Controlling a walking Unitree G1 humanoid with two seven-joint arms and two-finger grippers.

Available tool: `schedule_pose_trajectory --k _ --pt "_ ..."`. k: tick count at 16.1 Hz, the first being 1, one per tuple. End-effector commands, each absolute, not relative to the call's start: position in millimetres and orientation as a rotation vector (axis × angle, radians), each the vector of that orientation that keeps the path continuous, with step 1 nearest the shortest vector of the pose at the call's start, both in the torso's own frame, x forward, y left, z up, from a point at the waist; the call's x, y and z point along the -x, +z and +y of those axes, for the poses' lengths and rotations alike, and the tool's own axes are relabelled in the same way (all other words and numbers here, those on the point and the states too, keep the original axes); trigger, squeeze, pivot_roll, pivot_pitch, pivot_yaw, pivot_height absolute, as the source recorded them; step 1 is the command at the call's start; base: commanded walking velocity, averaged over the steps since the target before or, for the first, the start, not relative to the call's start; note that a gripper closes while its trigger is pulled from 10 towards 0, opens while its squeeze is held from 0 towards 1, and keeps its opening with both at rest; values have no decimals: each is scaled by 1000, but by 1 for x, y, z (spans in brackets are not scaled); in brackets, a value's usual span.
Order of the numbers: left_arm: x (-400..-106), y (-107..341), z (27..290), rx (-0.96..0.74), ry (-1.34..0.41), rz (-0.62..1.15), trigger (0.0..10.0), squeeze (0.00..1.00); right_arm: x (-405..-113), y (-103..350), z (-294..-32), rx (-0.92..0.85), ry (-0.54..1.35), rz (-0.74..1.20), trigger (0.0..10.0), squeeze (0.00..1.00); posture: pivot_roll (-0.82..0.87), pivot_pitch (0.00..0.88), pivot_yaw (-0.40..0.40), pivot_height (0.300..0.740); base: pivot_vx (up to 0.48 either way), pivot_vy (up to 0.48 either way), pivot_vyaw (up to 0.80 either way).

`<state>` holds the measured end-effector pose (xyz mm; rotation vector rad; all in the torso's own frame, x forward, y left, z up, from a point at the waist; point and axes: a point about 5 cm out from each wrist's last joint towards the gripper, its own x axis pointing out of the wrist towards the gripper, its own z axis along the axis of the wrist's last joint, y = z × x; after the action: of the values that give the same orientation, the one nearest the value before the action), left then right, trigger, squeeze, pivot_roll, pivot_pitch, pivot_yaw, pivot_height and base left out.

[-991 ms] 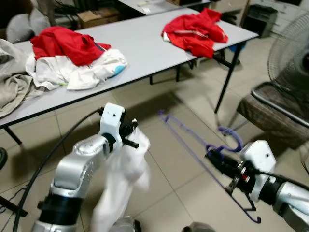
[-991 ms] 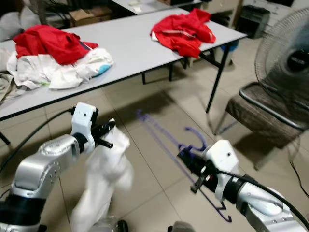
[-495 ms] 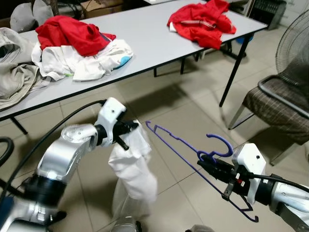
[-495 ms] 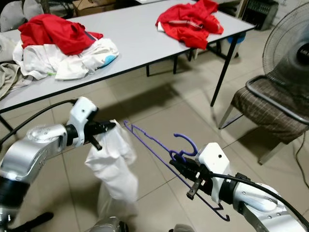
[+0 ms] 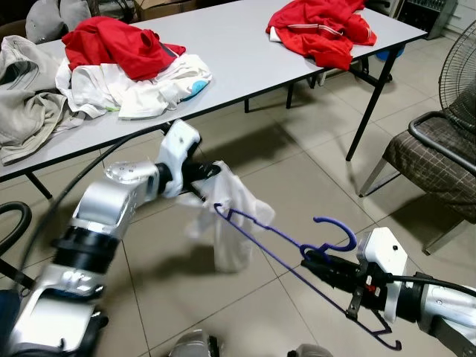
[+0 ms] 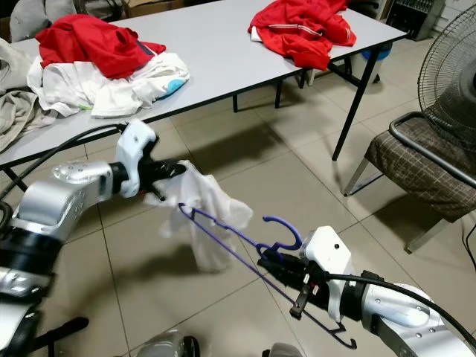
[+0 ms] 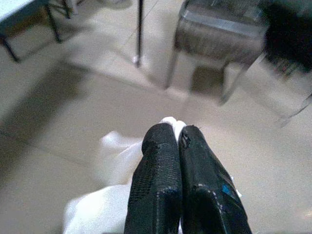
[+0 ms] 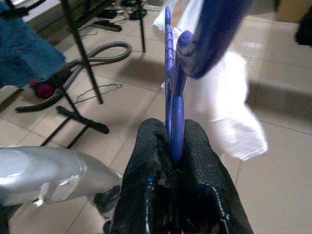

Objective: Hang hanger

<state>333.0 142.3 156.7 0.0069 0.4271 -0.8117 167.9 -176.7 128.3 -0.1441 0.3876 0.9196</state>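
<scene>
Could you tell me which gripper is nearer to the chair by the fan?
Right. The right gripper, shut on the purple hanger, is just left of the chair; the left gripper, holding the white garment, is farther left.

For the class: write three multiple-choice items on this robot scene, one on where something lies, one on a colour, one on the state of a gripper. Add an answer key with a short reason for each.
1. Where does the red garment with white stripes lie?
A. on the grey table
B. on the chair
C. on the floor

2. What colour is the hanger held by the right gripper?
A. white
B. purple
C. green

3. In what state is the left gripper?
A. open, holding nothing
B. shut on the hanger
C. shut on the white cloth

Key: 1 A, it rests near the far end of the grey table. 2 B, its wire frame is purple in both eye views. 3 C, its jaws pinch the white cloth, which hangs above the floor.
</scene>
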Motion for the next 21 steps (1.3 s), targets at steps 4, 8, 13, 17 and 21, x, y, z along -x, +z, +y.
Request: schedule_pose_trajectory --k 4,8,13,17,21 --pt "-340 180 138 177 -804 398 0 0 -170 126 -180 145 893 380 10000 0 -84 0 67 740 0 0 0" --pt "-339 178 138 -86 -806 368 0 0 -180 132 -183 151 837 307 10000 0 -91 0 68 740 0 0 0" --pt "-336 182 133 -211 -845 331 0 0 -190 139 -181 162 830 277 10000 0 -87 0 57 740 0 0 0" --pt "-330 185 126 -242 -903 314 0 0 -194 138 -180 165 848 284 10000 0 -88 0 61 740 0 0 0" --pt "-321 188 109 -228 -999 320 0 0 -206 138 -180 190 844 287 10000 0 -91 0 63 740 0 0 0"
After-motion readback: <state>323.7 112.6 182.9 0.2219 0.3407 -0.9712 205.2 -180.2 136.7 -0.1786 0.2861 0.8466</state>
